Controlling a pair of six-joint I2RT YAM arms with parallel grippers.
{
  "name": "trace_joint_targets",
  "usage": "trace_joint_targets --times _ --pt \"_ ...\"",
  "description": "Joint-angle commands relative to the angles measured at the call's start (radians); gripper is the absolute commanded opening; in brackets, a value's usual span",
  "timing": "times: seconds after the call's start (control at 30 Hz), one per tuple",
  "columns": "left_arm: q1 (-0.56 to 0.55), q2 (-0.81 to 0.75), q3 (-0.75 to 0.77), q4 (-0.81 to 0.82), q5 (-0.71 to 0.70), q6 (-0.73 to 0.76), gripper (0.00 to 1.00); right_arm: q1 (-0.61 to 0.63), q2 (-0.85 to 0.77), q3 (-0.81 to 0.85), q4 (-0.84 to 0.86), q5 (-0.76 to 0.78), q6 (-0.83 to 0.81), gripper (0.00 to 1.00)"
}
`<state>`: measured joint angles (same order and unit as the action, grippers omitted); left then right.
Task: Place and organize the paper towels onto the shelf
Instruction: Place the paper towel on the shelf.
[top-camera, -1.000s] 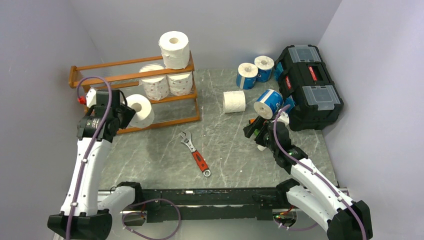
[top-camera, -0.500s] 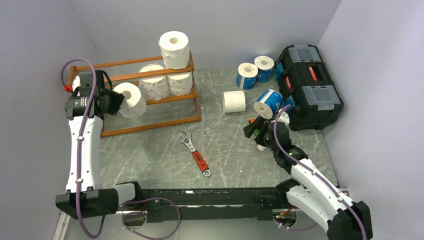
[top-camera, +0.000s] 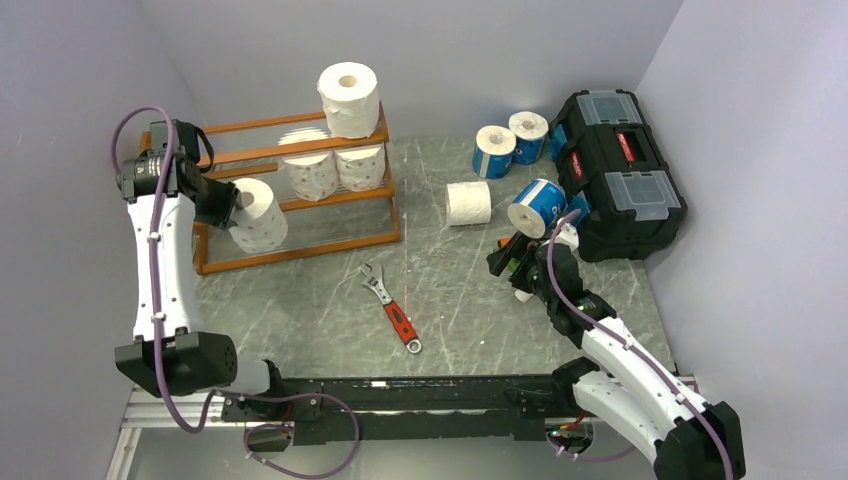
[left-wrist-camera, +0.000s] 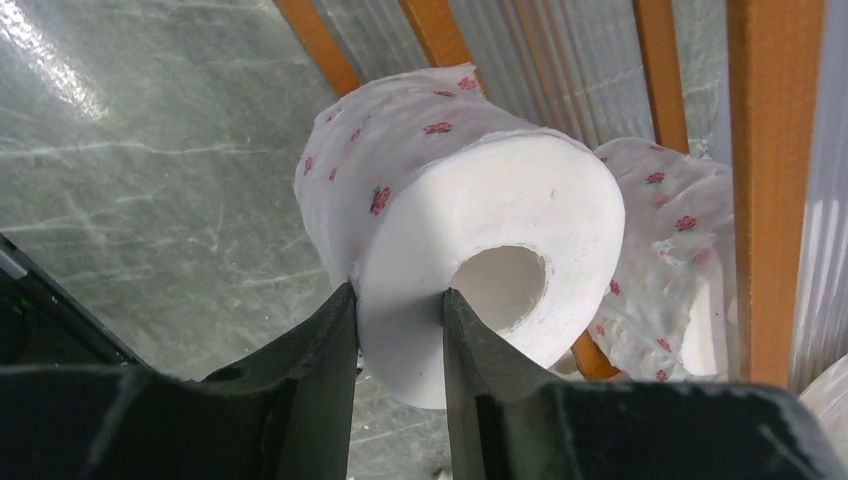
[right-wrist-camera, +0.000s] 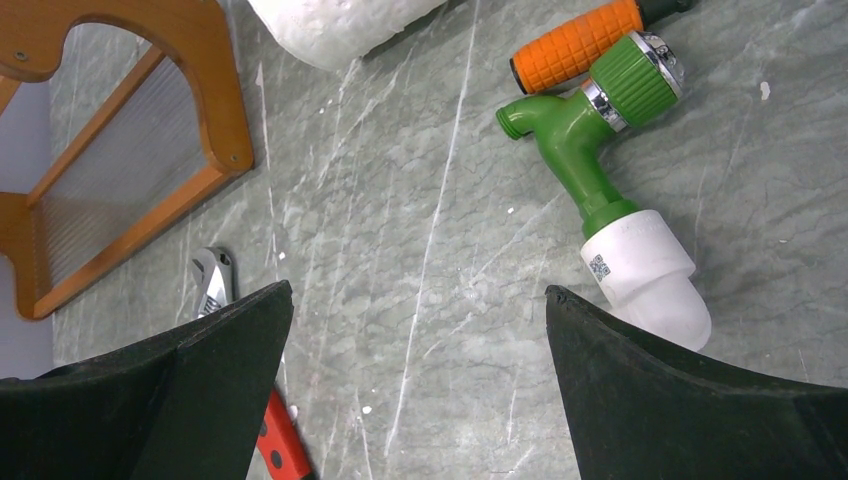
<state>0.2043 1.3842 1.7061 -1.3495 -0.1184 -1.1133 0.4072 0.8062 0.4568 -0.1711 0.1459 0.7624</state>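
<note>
L gripper (left-wrist-camera: 398, 295), pinching wall of floral roll (left-wrist-camera: 500, 200), has turned it; shelf (left-wrist-camera: 765, 200) just ahead. R gripper (right-wrist-camera: 417, 292) unmoved, spread wide. Sticker (right-wrist-camera: 600, 268) on sprayer (right-wrist-camera: 590, 170) ahead unreadable.

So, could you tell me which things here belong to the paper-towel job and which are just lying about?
Job: shelf; printed roll in the left fingers; three rolls on the shelf; white roll and three blue-wrapped rolls on the table.
Lying about: wrench; black toolbox; green nozzle; orange-handled tool.
</note>
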Motion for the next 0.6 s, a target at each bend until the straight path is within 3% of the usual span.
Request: trace_joint_targets --times 0.0,0.57 --pt "0.02 -0.003 0.067 -0.052 0.029 -0.039 0.2 -0.004 -0.013 0.016 0.029 -0.007 -0.013 0.99" --pt "0.041 0.077 0.178 -0.067 0.037 -0.052 0.22 -0.004 -0.014 0.013 0.031 -0.002 -0.014 0.99"
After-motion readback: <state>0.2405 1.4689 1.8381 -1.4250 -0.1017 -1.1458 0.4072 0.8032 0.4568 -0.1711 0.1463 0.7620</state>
